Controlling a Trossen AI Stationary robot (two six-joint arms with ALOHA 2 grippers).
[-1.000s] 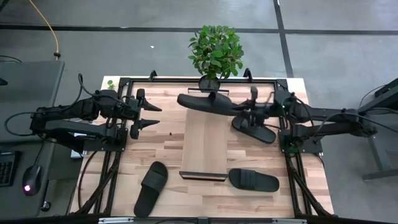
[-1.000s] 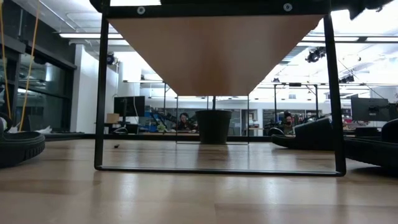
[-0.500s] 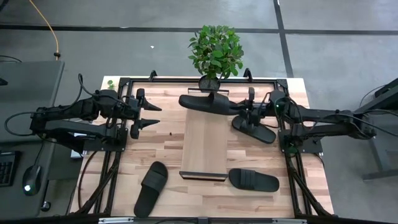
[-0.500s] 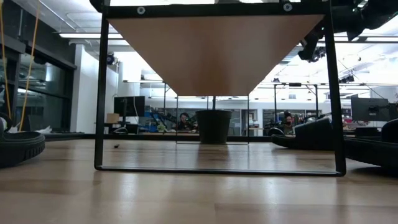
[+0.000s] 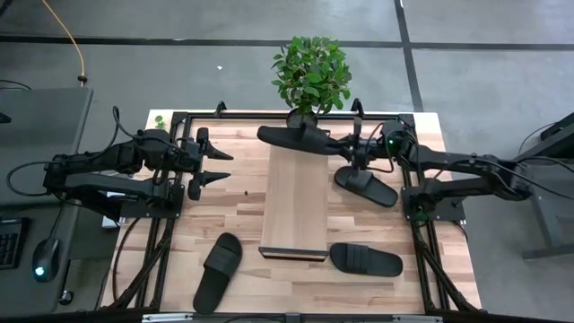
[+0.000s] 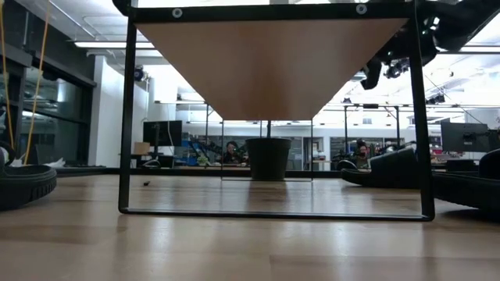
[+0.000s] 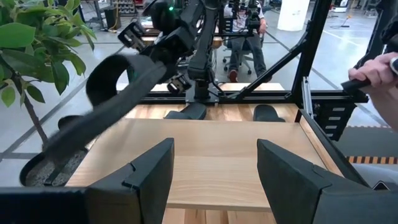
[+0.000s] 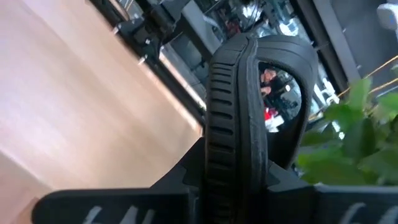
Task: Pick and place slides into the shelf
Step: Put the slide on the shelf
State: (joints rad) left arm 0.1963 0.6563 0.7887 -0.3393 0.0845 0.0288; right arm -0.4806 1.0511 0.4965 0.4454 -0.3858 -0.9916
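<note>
Four black slides are in view. One slide (image 5: 296,140) hangs in my right gripper (image 5: 352,151), above the far end of the pale shelf board (image 5: 294,206). In the left wrist view this slide (image 7: 118,102) crosses the picture with its strap arch up. Another slide (image 5: 366,186) lies flat on the table right of the shelf. Two more (image 5: 365,260) (image 5: 218,269) lie flat near the front edge. My left gripper (image 5: 217,166) waits open on the left side of the table, and its fingers (image 7: 149,180) frame the shelf top (image 7: 211,149). My right gripper holds the slide by one end of its sole (image 8: 233,155), pinched between the two fingers (image 8: 180,183). One finger is on each flat face, and the ribbed rim faces the camera. The fingers come level from the table's right and lie along the slide. The slide is lifted clear and reaches out toward the table's left.
A potted plant (image 5: 312,72) stands at the far edge, just behind the held slide. The shelf stands on a dark metal frame (image 6: 125,117). Dark frame rails run along both sides of the table. A person's hand (image 7: 379,68) shows beyond the table's front edge.
My right gripper has carried the slide toward the table's far edge and a little to the left, still shut on it. The slide now hangs over the shelf's far end, closer to the plant pot. My left arm has kept still.
</note>
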